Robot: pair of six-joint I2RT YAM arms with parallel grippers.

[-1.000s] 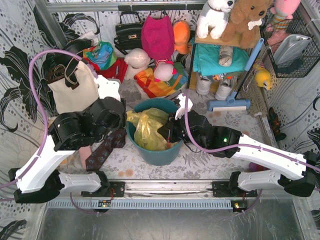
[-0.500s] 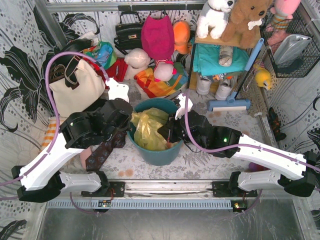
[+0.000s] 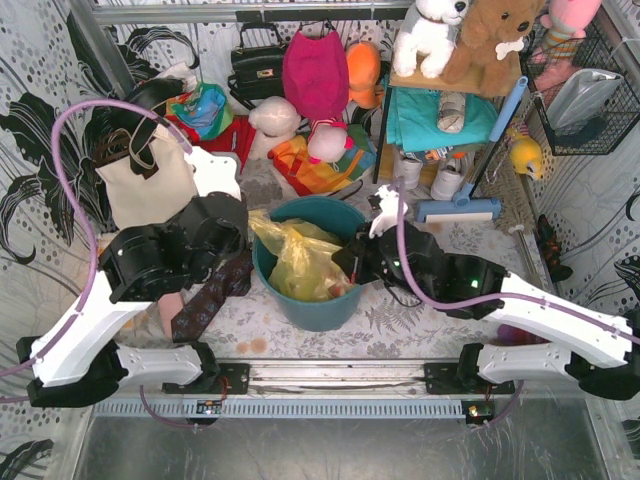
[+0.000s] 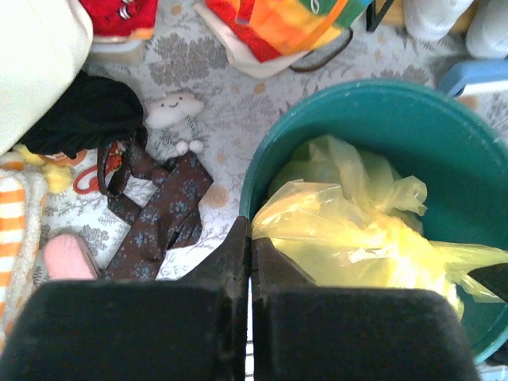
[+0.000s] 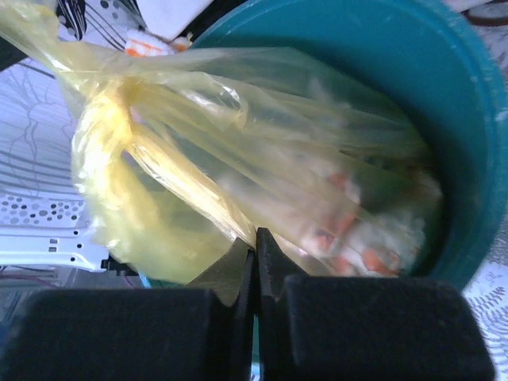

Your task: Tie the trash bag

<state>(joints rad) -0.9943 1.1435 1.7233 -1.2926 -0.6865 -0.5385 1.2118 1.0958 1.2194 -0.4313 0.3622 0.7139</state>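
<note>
**Bag stretched between two closed grippers**

The bag point(image 3: 298, 262) is seated in the bin point(image 3: 318, 312), with its top drawn out above the rim. One corner appears to be pinched by the left gripper point(image 4: 248, 232), whose jaws are pressed shut with film at their tips. The opposite side is clamped in the right gripper point(image 5: 254, 242), likewise closed. The film is thus held taut across the bin, presumably so that the two ends can be crossed and knotted.
</note>
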